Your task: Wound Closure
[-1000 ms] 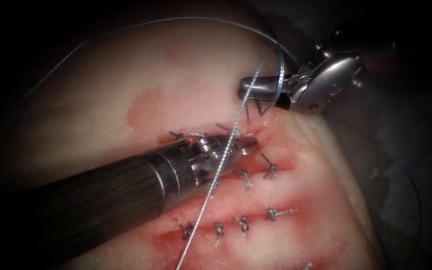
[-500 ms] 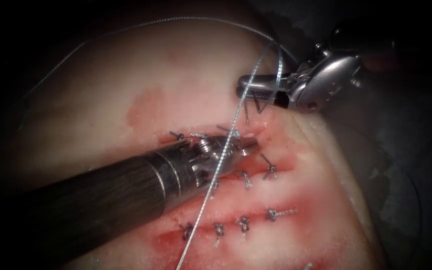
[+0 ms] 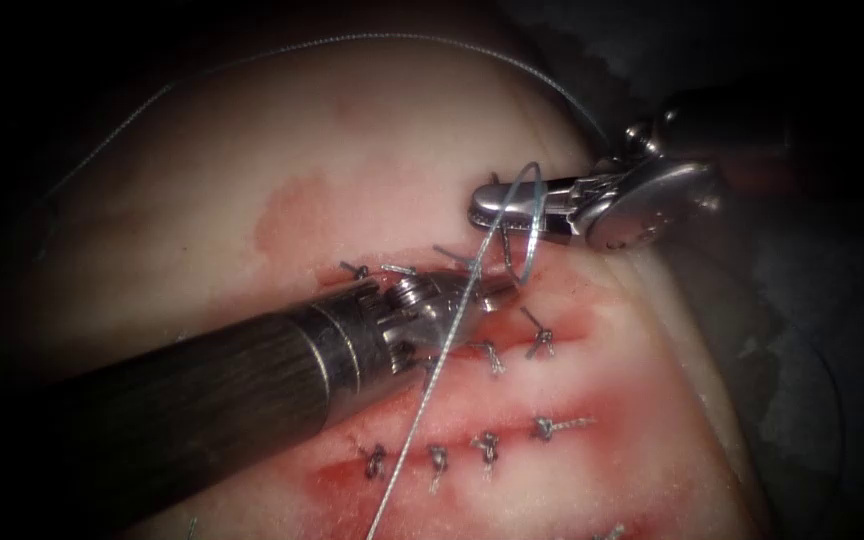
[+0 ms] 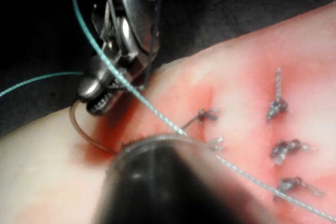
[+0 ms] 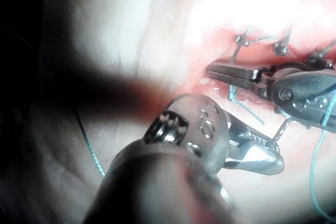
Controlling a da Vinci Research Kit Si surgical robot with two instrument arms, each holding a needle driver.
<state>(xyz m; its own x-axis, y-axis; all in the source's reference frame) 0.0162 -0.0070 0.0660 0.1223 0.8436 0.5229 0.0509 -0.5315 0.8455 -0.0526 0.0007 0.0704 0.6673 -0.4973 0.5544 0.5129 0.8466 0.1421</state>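
Looping step: we judge a knot is under way; the thread (image 3: 422, 400) makes a loop (image 3: 533, 240) round the right tool (image 3: 500, 205), as it did a second ago.
Right tool: upper right of the frame, now lower and nearer the left tool (image 3: 492, 292); jaws a little parted, gripping nothing.
Left tool: mid-frame, shaft from the lower left, tip at the right end of the upper cut (image 3: 422, 262); clenched, on what we cannot tell.
Thread: crosses the left tool, runs down the tissue (image 3: 372, 150) to the bottom edge.
Needle: held by neither tool, as far as we judge.
Next move: calls, we think, for keeping the loop on the right tool.
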